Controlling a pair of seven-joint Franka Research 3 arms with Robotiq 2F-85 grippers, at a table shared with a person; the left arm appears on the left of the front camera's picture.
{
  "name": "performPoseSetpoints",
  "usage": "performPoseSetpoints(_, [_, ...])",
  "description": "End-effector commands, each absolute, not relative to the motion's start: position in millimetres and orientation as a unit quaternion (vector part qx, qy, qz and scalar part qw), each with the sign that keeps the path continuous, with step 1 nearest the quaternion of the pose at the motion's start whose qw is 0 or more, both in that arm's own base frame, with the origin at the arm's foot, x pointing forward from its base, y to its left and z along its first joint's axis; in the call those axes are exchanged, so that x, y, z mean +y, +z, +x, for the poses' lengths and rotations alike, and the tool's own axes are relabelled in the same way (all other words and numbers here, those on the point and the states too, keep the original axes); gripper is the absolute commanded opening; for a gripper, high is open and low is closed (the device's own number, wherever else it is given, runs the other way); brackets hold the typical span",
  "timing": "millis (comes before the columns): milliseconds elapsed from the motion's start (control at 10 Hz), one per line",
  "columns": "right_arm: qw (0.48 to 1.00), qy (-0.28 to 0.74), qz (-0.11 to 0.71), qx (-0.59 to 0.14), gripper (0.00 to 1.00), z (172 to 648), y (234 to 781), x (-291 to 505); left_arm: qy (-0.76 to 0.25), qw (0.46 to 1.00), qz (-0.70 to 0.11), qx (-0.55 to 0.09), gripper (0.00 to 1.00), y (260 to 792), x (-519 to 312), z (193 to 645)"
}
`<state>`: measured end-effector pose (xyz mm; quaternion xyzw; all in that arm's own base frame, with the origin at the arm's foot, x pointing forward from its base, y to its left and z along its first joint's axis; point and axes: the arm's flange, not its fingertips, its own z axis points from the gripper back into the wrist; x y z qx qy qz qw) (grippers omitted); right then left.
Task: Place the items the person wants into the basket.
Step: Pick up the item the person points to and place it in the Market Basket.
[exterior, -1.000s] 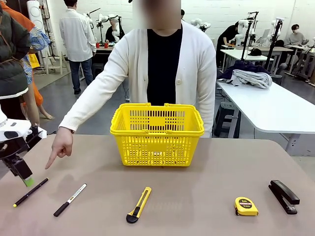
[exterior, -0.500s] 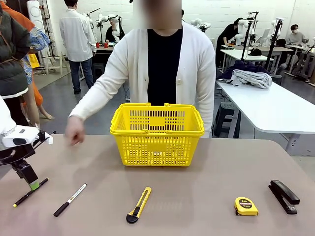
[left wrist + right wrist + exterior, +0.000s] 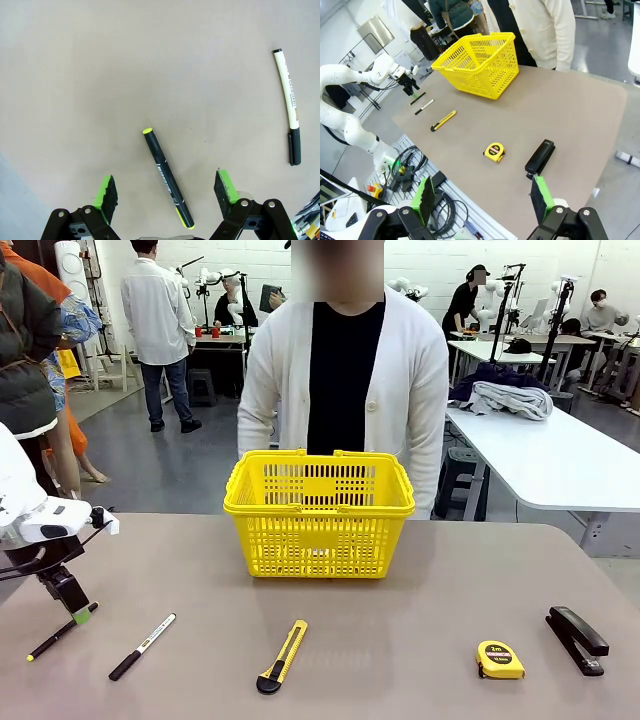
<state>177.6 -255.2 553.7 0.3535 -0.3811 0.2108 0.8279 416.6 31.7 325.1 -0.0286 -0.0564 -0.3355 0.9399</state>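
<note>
The pen (image 3: 62,631) lies flat on the table (image 3: 420,580) near my left front corner, slanted, with its far end under the left gripper (image 3: 76,613). In the left wrist view it sits between the 2 green pads (image 3: 106,192), which stand wide apart and touch neither side of it; that gripper holds nothing. Just right of the pen is the white marker (image 3: 142,646), lying at much the same slant and apart from it; further right is the utility knife (image 3: 282,656), in front of the basket. The basket (image 3: 320,540) stands upright mid-table on its far half, well apart from the tools. The tape measure (image 3: 500,660) and the stapler (image 3: 576,638) lie near each other at the right front. The right gripper (image 3: 482,196) hangs high above the table's right side, fingers spread wide with nothing between them. The person (image 3: 345,380) stands at the far edge, directly behind the basket.
</note>
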Motion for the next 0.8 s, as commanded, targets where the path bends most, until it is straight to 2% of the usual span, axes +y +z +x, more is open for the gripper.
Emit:
performPoseSetpoints(0, [0.822, 0.215, 0.357, -0.387, 1.00, 177.8, 555.3, -254.8, -0.333, 0.940, -0.030, -0.062, 1.00, 300.3, 23.4, 368.4])
performPoseSetpoints(600, [0.822, 0.215, 0.357, -0.387, 1.00, 177.8, 555.3, -254.8, -0.334, 0.941, -0.026, -0.050, 1.00, 290.7, 21.3, 367.1])
performPoseSetpoints(700, [0.822, 0.215, 0.357, -0.387, 1.00, 177.8, 555.3, -254.8, -0.345, 0.937, -0.023, -0.045, 0.52, 290.4, 21.4, 366.1])
